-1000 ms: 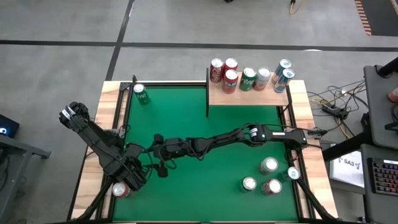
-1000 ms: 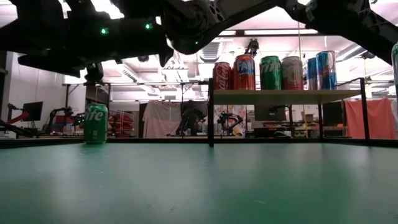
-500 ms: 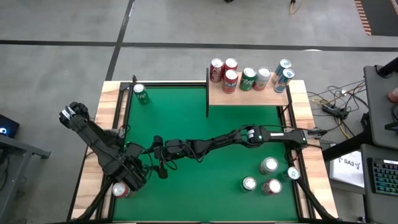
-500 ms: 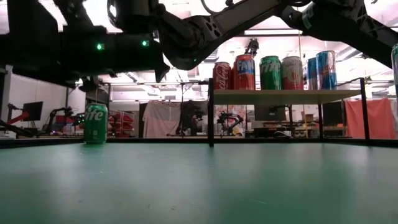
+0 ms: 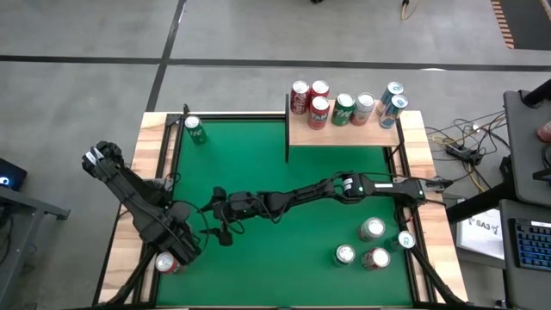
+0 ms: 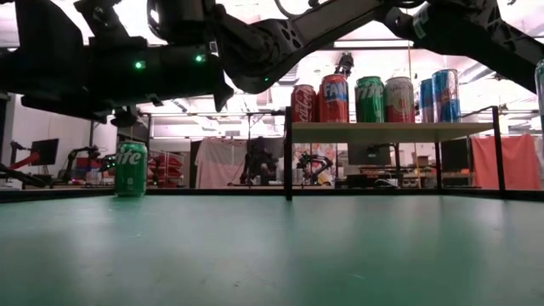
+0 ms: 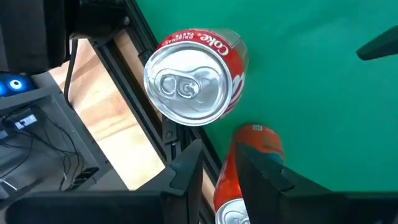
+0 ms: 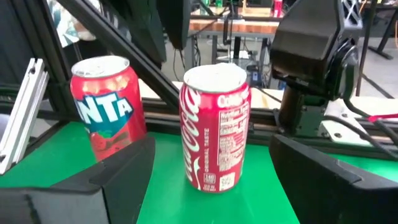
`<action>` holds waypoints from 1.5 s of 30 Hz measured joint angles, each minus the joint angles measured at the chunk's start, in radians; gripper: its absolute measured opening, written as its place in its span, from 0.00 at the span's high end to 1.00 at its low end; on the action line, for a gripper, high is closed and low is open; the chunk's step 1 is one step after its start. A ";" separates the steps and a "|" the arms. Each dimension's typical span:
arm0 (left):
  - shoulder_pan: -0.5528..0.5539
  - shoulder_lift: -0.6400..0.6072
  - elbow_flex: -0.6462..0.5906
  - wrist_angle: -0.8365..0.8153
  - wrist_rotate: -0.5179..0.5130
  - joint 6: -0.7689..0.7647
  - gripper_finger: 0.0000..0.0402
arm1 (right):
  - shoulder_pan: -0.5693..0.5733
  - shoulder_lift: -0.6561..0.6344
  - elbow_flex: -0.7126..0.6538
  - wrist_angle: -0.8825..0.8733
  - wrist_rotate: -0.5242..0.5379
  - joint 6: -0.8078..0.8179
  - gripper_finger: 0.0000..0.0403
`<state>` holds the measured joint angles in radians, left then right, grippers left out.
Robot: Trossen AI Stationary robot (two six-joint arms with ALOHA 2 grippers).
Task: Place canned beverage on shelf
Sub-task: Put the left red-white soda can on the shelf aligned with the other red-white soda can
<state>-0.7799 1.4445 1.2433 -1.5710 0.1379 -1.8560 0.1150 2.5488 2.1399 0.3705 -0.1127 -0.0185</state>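
Right gripper [image 8: 211, 186] reaches across the desk [image 5: 284, 185] to the near-left corner — jaws spread wide, framing an upright Coke can [image 8: 214, 127], untouched. Left gripper [image 7: 217, 171] waits above — jaws narrow, empty; shelf [image 5: 344, 133] far right.

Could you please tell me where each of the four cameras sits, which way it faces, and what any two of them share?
High view: above the table, looking straight down; both arms show, with the shelf at the far edge.
Low view: at tabletop height, looking level toward the shelf; the arms cross overhead.
Left wrist view: on the left arm, looking down past its own fingers at the Coke can.
Right wrist view: on the right arm, looking level between its open fingers at the Coke can and Fanta can.
Shared: both wrist views show the same Coke can.
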 joint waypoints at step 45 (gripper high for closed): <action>-0.008 -0.070 -0.150 0.044 -0.130 -0.095 0.09 | 0.000 -0.041 0.000 -0.187 -0.161 -0.010 0.23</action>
<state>-0.7876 1.3743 1.0930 -1.5269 0.0076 -1.9511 0.1150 2.5080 2.1395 0.1837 -0.2733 -0.0284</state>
